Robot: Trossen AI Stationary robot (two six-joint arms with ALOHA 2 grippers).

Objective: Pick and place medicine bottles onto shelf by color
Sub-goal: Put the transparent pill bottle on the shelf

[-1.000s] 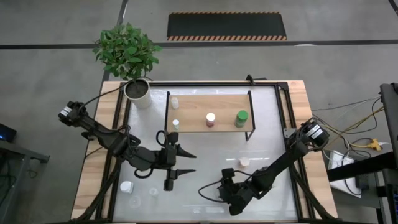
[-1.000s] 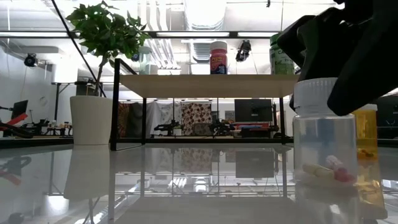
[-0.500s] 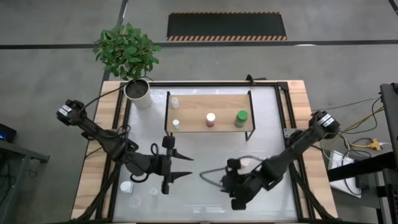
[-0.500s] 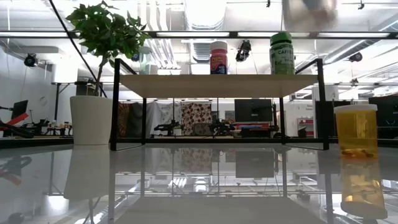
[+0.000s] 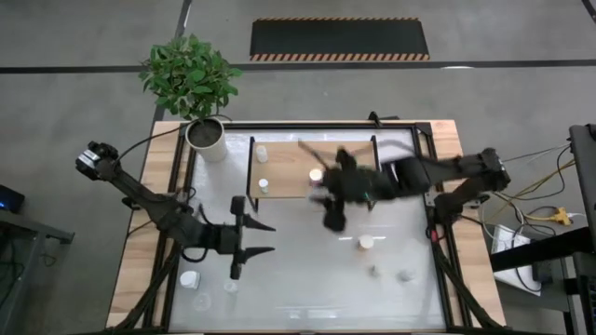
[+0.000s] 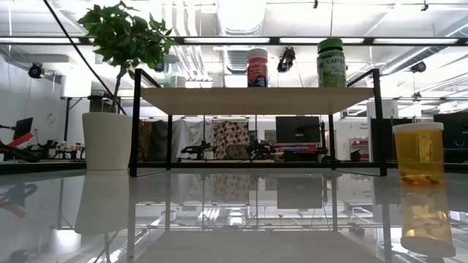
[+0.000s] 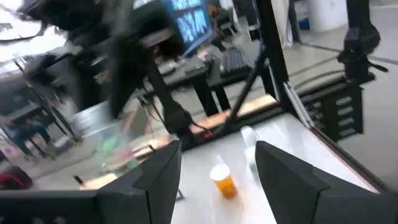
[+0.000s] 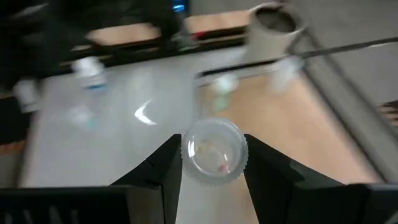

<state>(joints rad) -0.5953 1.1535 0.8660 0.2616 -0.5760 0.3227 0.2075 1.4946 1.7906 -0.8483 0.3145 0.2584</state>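
Observation:
The shelf (image 5: 289, 158) is a light-wood board on a black frame. It carries two small white bottles (image 5: 263, 154), a red-labelled bottle (image 6: 257, 67) and a green-capped one (image 6: 330, 62). An orange bottle (image 5: 366, 243) stands on the white table top, with small clear jars (image 5: 405, 275) to its near right. My right gripper (image 5: 328, 212) is blurred over the shelf's near edge and is shut on a clear bottle (image 8: 213, 152). My left gripper (image 5: 272, 238) hovers open over the table's left half, pointing right. My right gripper pinches the clear bottle's round wall (image 8: 186, 155) between its two fingers, one on each side. The wrist view shows the bottle end-on, with pills inside. It is lifted clear of the table, above the wood of the shelf (image 8: 280, 118).
A potted plant (image 5: 205, 135) stands at the far left, beside the shelf. Small white and clear jars (image 5: 191, 278) sit near the left near corner. Bare white table top lies between the two arms, and a black frame runs around it.
My right gripper has lifted the clear bottle off the near part of the table, up out of the low view. It has swung the bottle fast toward the far edge, over the shelf. My left gripper has drifted toward the table's left and has stayed open.

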